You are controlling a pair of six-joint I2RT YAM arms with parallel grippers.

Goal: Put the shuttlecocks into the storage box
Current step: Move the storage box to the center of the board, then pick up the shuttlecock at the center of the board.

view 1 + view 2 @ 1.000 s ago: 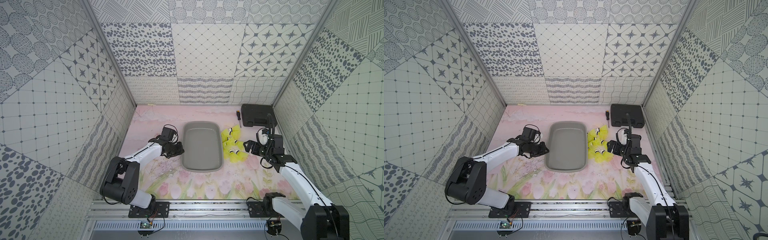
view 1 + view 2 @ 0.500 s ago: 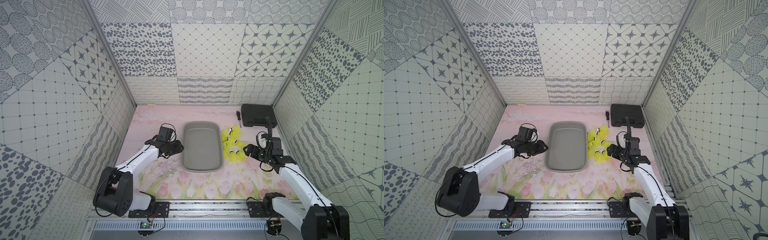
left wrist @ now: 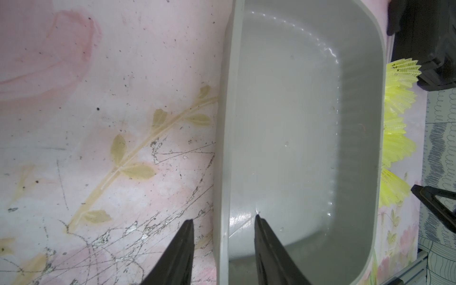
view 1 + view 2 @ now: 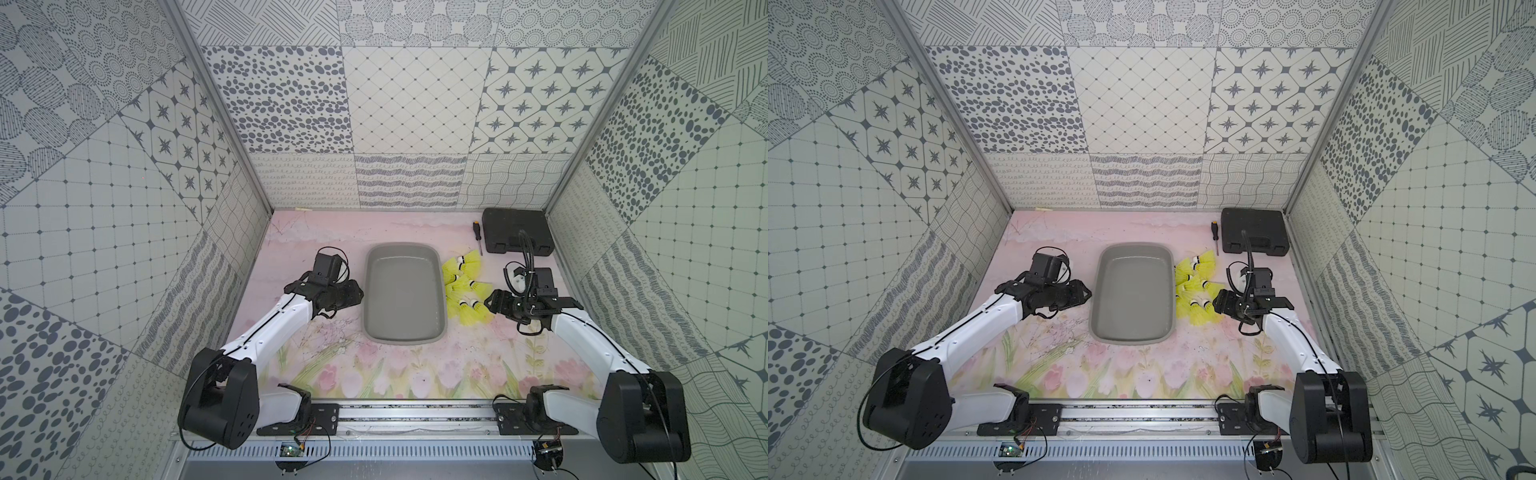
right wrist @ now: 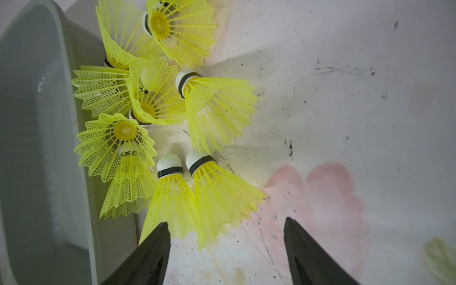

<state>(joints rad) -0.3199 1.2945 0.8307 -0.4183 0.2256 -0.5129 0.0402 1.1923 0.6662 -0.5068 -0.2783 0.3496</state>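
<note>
The shuttlecocks (image 4: 463, 291) all lie on the surface in one heap, pressed against the right long wall of the box (image 4: 402, 246). None is inside, so I judge no part of the task done yet. The box sits mid-surface, its long sides running from the near edge toward the far edge, and it is empty.

The right gripper (image 5: 225, 220) is low beside the heap, on the side away from the box. Its jaws are spread and pinch nothing. The skirt of the nearest shuttlecock (image 5: 217, 195) reaches partly between them, its white tip pointing away. I read this as lining up a grip on that soft, wide skirt.

The left gripper (image 3: 223, 218) has its jaws part open above and just outside the box's left wall, neither finger visibly pressing. I take it as held ready to steady the box against pushes from the heap side.

The case (image 4: 517, 230) fills the far right corner, with the screwdriver (image 4: 477, 235) beside it, just beyond the heap. Neither belongs to the task.
</note>
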